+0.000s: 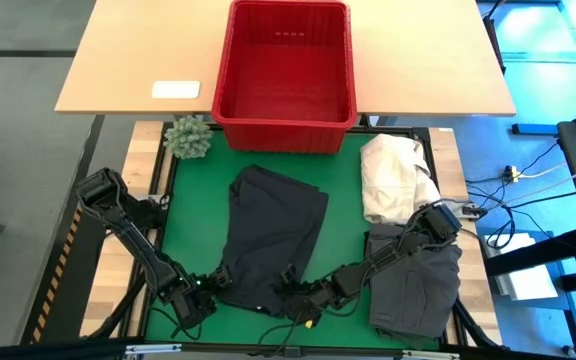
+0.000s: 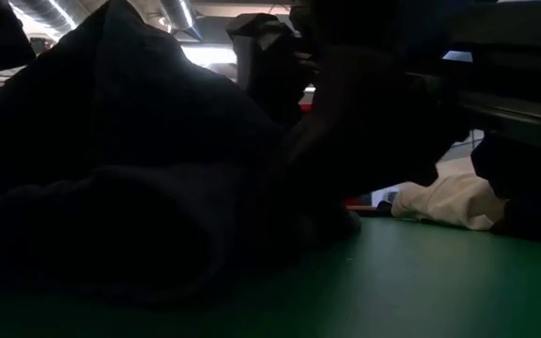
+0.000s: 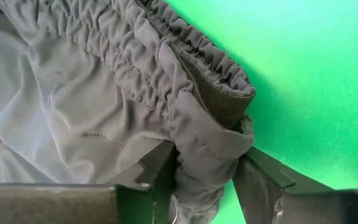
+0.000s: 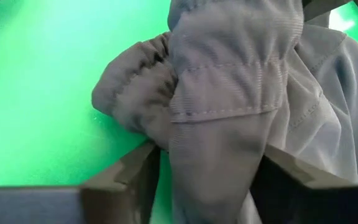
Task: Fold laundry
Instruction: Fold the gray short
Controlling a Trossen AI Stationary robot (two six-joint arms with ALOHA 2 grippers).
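The dark grey garment (image 1: 271, 235) lies spread on the green mat (image 1: 343, 195) at the table's centre, running from its upper end toward 6 o'clock. It is soft, thin cloth with a gathered, elastic-puckered waistband, bunched into folds where the grippers meet it.

The left gripper (image 1: 215, 281) sits at the garment's 7 o'clock corner; the left wrist view shows its fingers (image 3: 160, 171) partly closed around a rolled wad of the waistband. The right gripper (image 1: 293, 287) sits at the 5 o'clock corner, its fingers (image 4: 129, 171) straddling a thick fold of the waistband, cloth filling the gap.

Two dark garments show: this one and a second grey garment (image 1: 418, 285) at 4 o'clock. One cream-white cloth heap (image 1: 393, 178) lies at 3 o'clock, one red basket (image 1: 286, 72) at 12 o'clock, one green plant (image 1: 189, 136) at 10 o'clock.
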